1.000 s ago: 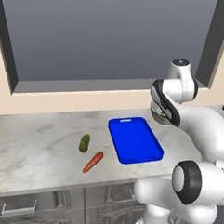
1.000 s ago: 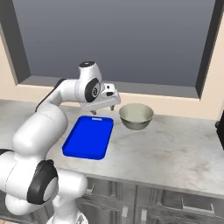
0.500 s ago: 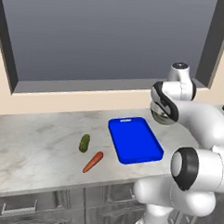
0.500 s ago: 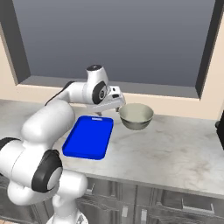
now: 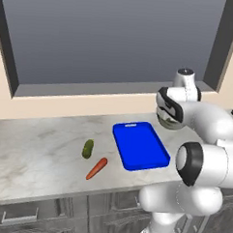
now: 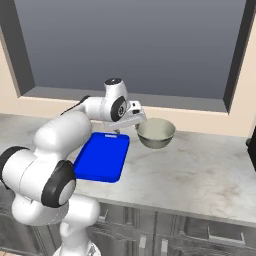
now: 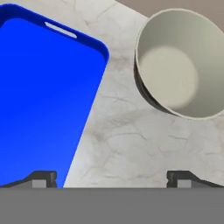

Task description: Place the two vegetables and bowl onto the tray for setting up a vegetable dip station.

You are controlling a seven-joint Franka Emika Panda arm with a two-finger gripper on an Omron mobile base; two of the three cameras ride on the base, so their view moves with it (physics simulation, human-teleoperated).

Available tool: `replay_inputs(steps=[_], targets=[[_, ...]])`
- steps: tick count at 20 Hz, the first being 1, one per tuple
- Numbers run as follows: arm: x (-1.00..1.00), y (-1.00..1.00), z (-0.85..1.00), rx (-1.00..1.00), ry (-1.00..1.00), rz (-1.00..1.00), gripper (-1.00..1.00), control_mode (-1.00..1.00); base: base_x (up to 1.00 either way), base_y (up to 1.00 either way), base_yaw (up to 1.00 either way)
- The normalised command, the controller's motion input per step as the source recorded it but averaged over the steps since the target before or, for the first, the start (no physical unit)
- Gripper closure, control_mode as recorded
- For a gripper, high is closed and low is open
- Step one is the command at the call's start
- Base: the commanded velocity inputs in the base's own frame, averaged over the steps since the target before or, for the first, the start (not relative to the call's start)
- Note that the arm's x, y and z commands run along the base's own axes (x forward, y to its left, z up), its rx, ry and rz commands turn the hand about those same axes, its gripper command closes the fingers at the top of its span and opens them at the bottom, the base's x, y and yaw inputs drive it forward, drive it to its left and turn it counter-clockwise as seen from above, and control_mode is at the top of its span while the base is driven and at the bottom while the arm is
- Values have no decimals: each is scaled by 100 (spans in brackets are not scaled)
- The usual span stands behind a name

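The two-finger gripper [image 7: 112, 177] is hovering with its jaws spread wide over marble between the flat bright blue rectangular tray [image 7: 39, 96] and the round grey-green bowl [image 7: 183, 61]. The small orange-red carrot [image 5: 96, 168] and stubby dark green cucumber [image 5: 88, 148] are lying left of the tray.

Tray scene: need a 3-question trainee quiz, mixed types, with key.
1. True or false: the tray holds nothing yet.
2. In the left base view, which vegetable lies nearer the counter's front edge: A) carrot B) cucumber?
3. Fill in: in the hand view, the gripper hovers over bare counter between the tray and the ____.

Key: 1 true; 2 A; 3 bowl.
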Motion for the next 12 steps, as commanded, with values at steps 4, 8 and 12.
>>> replay_inputs(steps=[4, 8, 12], targets=[[19, -10, -18, 0, 0, 6, -100, -100, 0, 0, 0], [21, -9, -17, 0, 0, 4, -100, -100, 0, 0, 0], [21, -7, -18, 0, 0, 3, -100, -100, 0, 0, 0]])
